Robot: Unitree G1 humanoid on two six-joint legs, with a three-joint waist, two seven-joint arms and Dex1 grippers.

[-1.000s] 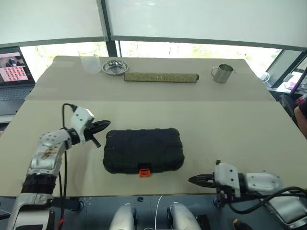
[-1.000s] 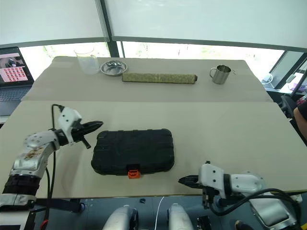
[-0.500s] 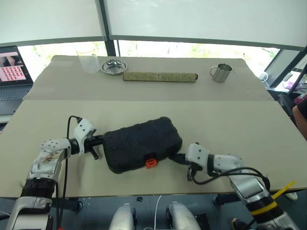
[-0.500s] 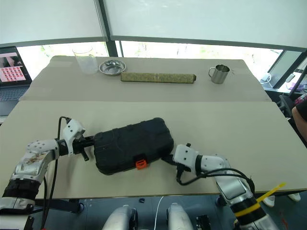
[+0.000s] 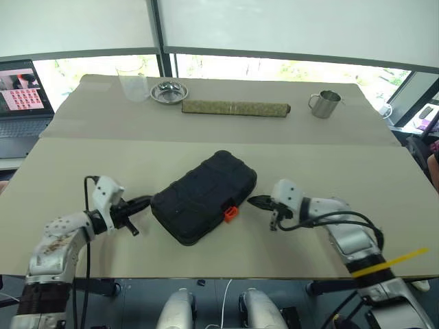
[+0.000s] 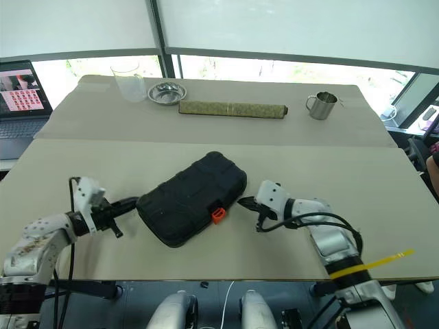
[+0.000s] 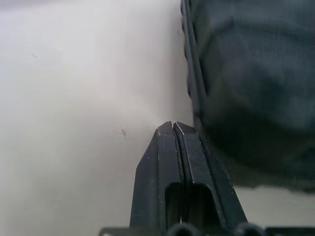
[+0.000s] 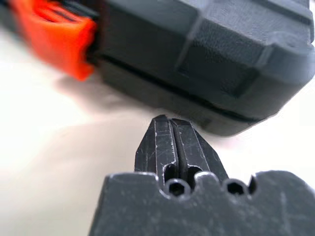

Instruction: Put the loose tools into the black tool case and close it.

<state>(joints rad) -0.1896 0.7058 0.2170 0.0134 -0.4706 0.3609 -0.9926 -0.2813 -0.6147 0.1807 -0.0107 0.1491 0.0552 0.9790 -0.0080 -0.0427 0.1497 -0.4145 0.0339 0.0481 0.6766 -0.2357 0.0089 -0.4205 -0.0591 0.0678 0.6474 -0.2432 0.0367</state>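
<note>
1. The black tool case [image 5: 204, 197] lay shut on the tabletop [image 5: 329, 171], turned askew so its long side ran diagonally; its orange latch [image 5: 230, 213] faced the near right and stuck out from the case's side, not snapped down.
2. No screwdrivers, knife or tape roll lay loose anywhere on the tabletop. Judgement: the tools were most likely already inside, so packing and closing looked nearly done; what remained was snapping the latch down and squaring the case up.
3. The left tool [image 5: 142, 201] was at the case's near-left end, fingers pressed together with nothing between them. The left wrist view showed the closed fingertips [image 7: 173, 129] just beside the case's edge; whether they touched it I could not tell.
4. The right tool [image 5: 255, 201] was also closed and empty, its tip just right of the latch, close to the case's corner but with a gap showing in the right wrist view.
5. Far side of the tabletop, well apart from the case: a clear cup [image 5: 132, 83], a small metal dish [image 5: 169, 91], a long rolled mat [image 5: 235, 107] and a steel mug [image 5: 325, 103].
6. A laptop [image 5: 24, 96] stood open off the far left edge.
</note>
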